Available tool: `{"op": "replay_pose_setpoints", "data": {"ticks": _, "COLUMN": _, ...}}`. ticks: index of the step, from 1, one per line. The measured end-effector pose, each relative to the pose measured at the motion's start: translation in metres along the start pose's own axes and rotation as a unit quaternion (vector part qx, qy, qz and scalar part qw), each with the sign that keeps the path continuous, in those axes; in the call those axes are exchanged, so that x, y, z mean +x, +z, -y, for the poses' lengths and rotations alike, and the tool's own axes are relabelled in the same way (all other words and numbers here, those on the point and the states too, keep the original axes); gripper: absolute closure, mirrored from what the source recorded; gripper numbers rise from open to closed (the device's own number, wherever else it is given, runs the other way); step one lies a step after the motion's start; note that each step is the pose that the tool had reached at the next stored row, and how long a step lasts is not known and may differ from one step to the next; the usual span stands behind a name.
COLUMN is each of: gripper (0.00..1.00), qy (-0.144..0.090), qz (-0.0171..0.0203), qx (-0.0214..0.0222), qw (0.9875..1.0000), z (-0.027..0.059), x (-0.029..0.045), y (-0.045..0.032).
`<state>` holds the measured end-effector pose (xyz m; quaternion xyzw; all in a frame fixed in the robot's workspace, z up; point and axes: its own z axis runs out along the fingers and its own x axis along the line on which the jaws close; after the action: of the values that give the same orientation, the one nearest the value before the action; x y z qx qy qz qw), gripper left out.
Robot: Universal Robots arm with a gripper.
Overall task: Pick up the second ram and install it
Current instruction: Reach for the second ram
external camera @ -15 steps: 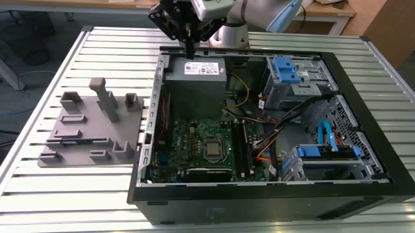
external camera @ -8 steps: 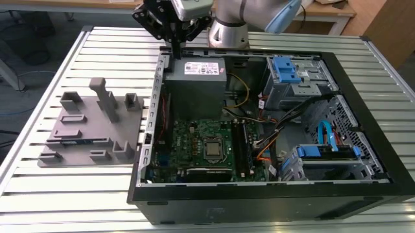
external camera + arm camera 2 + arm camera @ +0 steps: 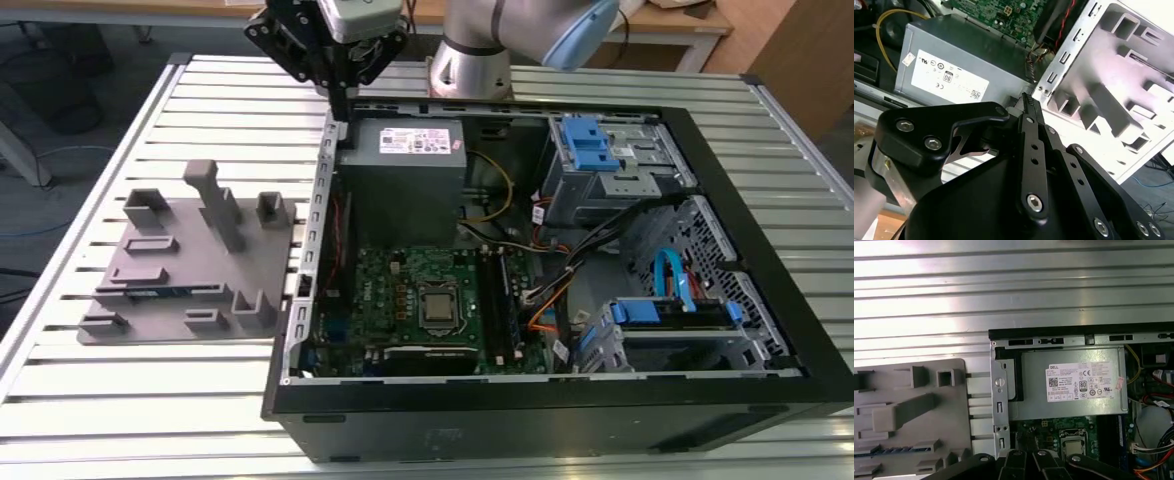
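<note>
Well apart from the empty, pressed-together gripper (image 3: 343, 98), the second ram (image 3: 167, 291) rests in the tray (image 3: 140, 262) toward the exterior view's left.

Silver arm (image 3: 470, 62), pale blue joint cap (image 3: 582, 35); black pincer (image 3: 1027, 98) linkages with silver screws (image 3: 1035, 201); grey block (image 3: 360, 15) above, perhaps camera.

The light is bright and seems to come from above. In the exterior view the metal table (image 3: 134, 400) shines, and its slats near the front glow almost white. The inside of the computer case (image 3: 534, 415) is much darker, with shadow along its walls. In the first wrist view the table glares white too. In the second wrist view the spot past the grey tray (image 3: 1104, 105) is washed out, and the black gripper (image 3: 1027, 98) has a soft shine.
</note>
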<state>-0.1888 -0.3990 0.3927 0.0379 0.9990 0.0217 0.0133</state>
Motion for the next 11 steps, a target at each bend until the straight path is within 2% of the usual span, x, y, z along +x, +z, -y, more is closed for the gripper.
{"op": "replay_pose_setpoints", "data": {"ticks": 11, "gripper": 0.89, "qy": 0.000, "qz": 0.0000, "qx": 0.0000, "qw": 1.0000, "z": 0.0017, "x": 0.0188, "y": -0.0002}}
